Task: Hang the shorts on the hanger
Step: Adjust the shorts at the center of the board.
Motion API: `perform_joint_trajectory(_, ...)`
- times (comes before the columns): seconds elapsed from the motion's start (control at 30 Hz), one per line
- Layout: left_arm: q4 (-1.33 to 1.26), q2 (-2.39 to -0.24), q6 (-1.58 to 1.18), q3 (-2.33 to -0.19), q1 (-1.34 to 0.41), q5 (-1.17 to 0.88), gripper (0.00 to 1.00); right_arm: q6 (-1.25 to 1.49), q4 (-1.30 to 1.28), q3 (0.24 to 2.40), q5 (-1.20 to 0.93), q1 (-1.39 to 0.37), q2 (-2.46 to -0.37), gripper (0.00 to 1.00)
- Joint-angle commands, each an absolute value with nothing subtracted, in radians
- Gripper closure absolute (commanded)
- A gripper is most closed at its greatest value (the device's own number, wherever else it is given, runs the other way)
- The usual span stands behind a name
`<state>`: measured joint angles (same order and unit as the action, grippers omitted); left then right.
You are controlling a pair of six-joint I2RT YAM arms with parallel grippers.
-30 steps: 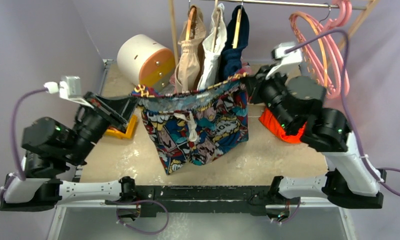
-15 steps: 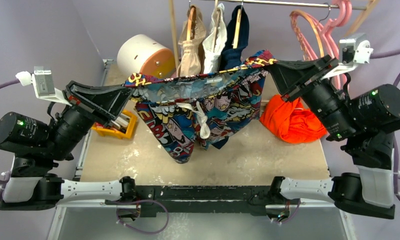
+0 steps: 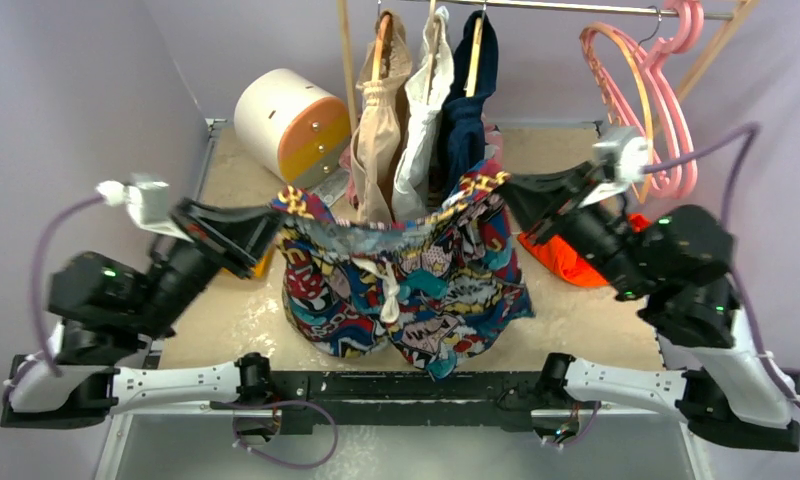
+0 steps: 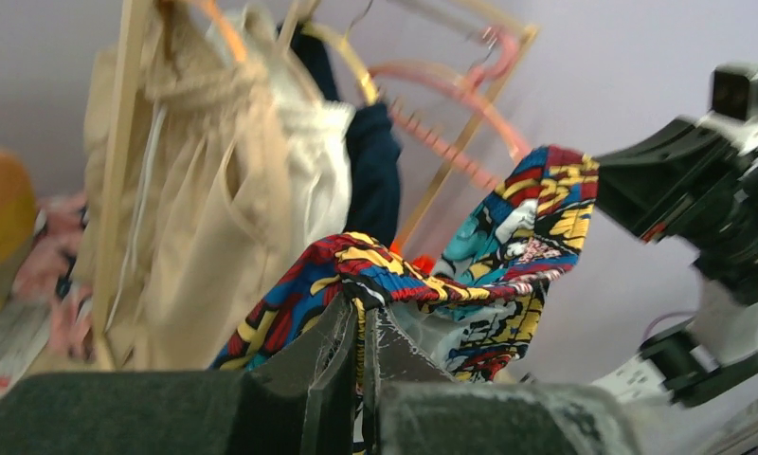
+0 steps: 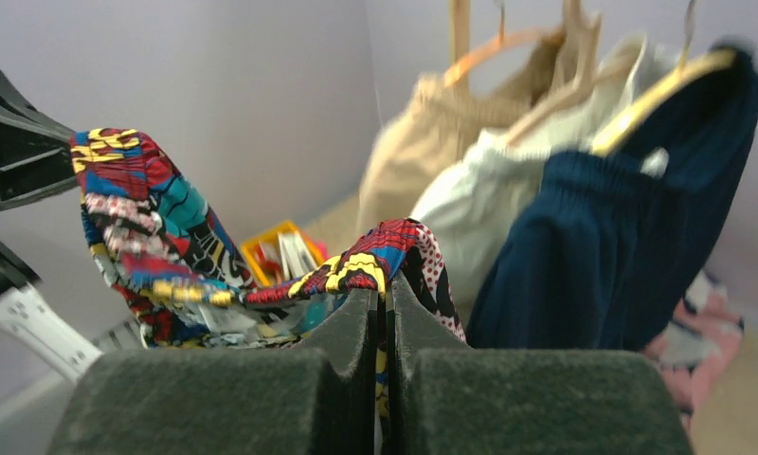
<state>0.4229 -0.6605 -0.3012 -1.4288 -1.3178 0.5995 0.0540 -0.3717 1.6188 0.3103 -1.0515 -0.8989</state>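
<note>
— Where are the comic-print shorts (image 3: 401, 290)?
— Held up over the table (image 3: 586, 320), waistband slung between both arms, legs dangling.
— And the grippers?
— Left gripper (image 3: 276, 214) is clamped on one waistband corner, right gripper (image 3: 504, 186) on the other. The peach hanger (image 3: 596, 68) hangs on the rail (image 3: 576, 8), apart.

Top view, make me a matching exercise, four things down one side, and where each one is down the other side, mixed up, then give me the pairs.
Things:
1. shorts
2. orange garment
3. pink hangers
4. drum

Places:
A. lying on its side at the far left of the table
B. hooked on the rail, far right
C. held up between the left pincer and the right pincer
D. heaped on the right side of the table

Pairs: 1-C, 2-D, 3-B, 4-A
</note>
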Motion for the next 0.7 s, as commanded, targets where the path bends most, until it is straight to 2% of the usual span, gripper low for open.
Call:
perform_joint_trajectory(0.0,0.388,-0.578,-0.435,-1.216,-1.316,0.698,1.00,0.162,-0.372,1.461,0.381,-1.046,-0.900,1.00)
perform_joint_trajectory(0.1,0.422,-0.584,-0.481,-1.155,-1.316,0.718,1.00,0.196,-0.394,1.411,0.400,-1.047,-0.896,1.00)
perform_joint_trajectory(0.33,0.425,-0.612,-0.443,-1.189,-1.316,0.759,1.00,0.179,-0.354,1.393,0.422,-1.046,-0.872,1.00)
perform_joint_trajectory(0.53,0.513,-0.794,-0.303,-1.539,-1.316,0.737,1.00,0.072,-0.350,1.657,0.422,-1.048,-0.991,1.00)
perform_joint_trajectory(0.67,0.422,-0.706,-0.371,-1.283,-1.315,0.768,1.00,0.137,-0.281,1.451,0.412,-1.046,-0.920,1.00)
